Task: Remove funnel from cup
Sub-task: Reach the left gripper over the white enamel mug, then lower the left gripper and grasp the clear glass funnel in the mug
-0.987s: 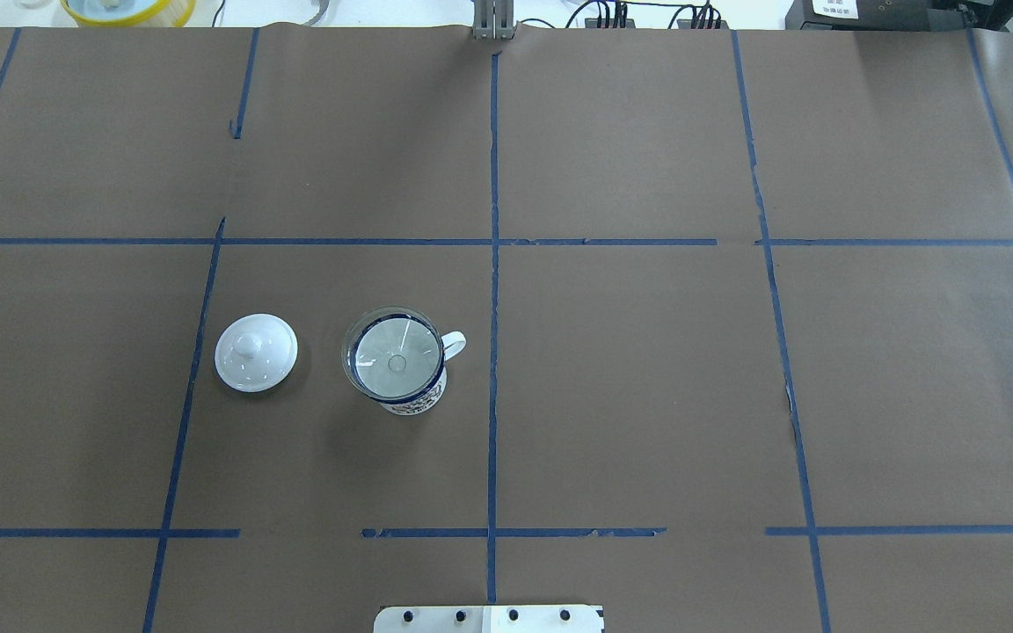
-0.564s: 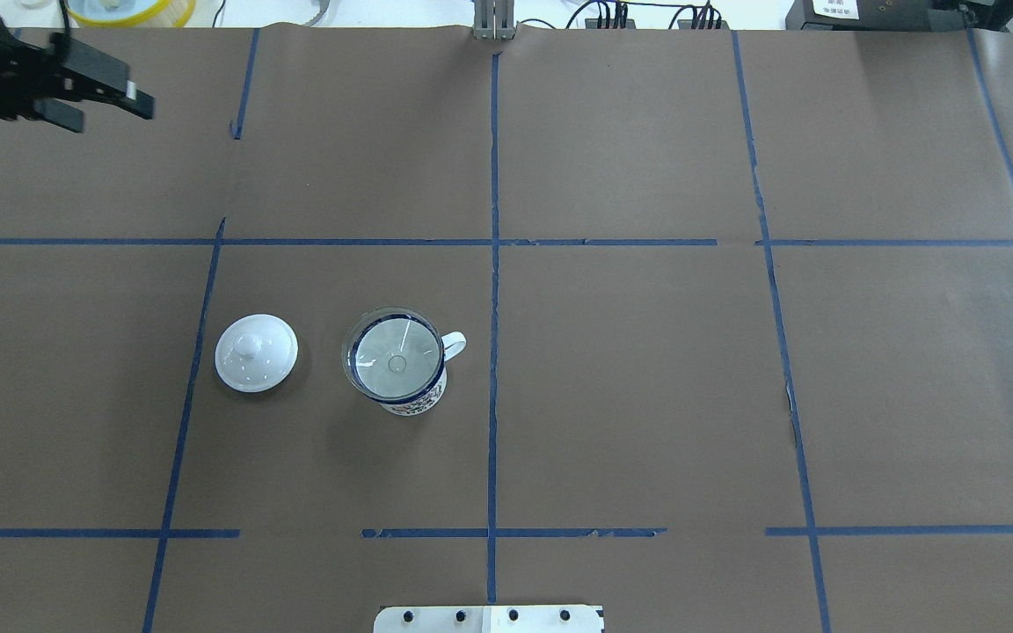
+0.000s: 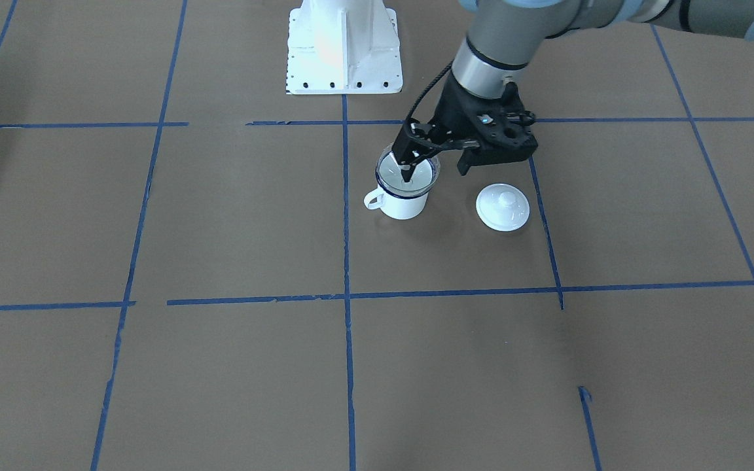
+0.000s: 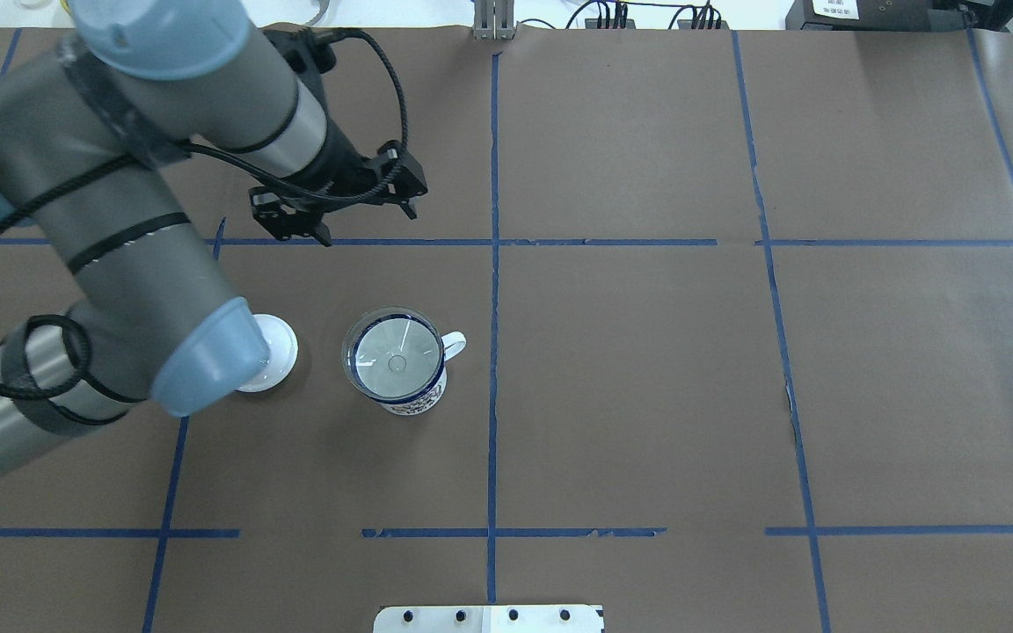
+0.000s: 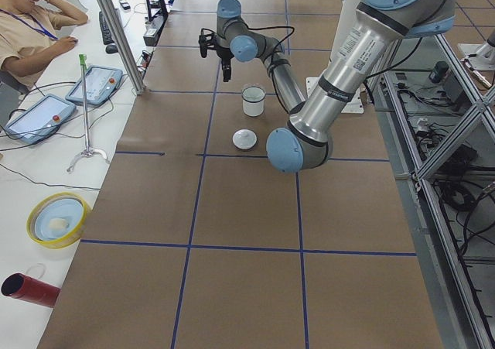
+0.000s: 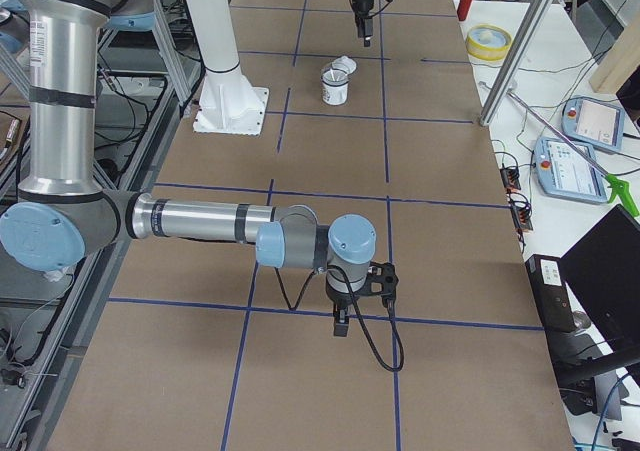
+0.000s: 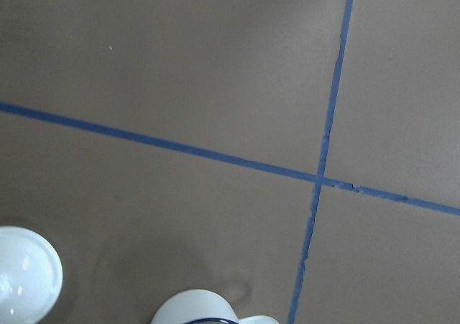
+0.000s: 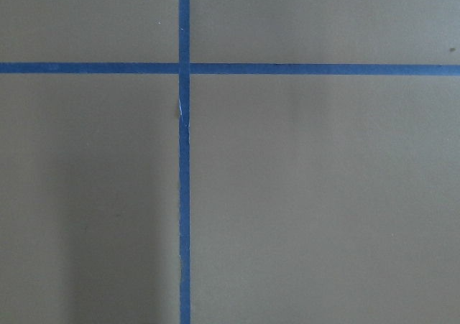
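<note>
The table (image 4: 647, 396) is covered in brown paper gridded with blue tape (image 4: 493, 440); the left gripper (image 4: 368, 227) is held spread, and so is the right gripper (image 6: 340, 323).

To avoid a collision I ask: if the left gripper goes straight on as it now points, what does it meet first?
Likely the bare table near the tape cross: the left gripper points down, beyond the cup and lid. Its height is unclear.
</note>
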You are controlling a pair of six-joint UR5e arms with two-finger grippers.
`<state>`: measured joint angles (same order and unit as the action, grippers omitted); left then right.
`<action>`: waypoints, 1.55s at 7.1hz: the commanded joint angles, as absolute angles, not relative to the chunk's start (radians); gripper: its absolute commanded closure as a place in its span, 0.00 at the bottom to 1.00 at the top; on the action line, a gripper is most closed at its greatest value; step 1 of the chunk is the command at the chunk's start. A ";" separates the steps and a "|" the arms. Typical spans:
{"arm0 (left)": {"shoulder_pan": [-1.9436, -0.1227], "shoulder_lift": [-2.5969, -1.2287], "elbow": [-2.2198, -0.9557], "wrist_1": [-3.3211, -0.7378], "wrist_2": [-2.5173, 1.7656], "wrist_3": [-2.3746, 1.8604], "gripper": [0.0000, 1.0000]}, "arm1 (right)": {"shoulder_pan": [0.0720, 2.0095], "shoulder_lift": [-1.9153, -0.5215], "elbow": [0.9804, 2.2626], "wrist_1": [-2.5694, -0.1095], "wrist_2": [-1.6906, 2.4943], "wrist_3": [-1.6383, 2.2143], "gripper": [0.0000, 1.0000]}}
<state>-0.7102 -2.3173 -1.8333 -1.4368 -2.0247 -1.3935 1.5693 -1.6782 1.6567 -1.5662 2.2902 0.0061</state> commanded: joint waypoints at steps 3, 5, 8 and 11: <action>-0.526 -2.398 -1.636 -1.407 -1.879 -1.508 0.00 | 1.569 -1.678 1.657 -1.566 2.290 0.006 0.00; -0.505 -2.398 -1.632 -1.407 -1.864 -1.506 0.03 | 1.569 -1.678 1.657 -1.566 2.290 0.006 0.00; -0.506 -2.388 -1.682 -1.333 -1.867 -1.502 0.43 | 1.569 -1.678 1.657 -1.566 2.290 0.006 0.00; -0.505 -2.391 -1.689 -1.324 -1.867 -1.502 0.43 | 1.569 -1.678 1.657 -1.566 2.290 0.006 0.00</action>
<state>-0.5058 -2.3901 -1.6873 -1.3264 -1.8675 -1.5019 1.5692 -1.6782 1.6567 -1.5662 2.2902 0.0062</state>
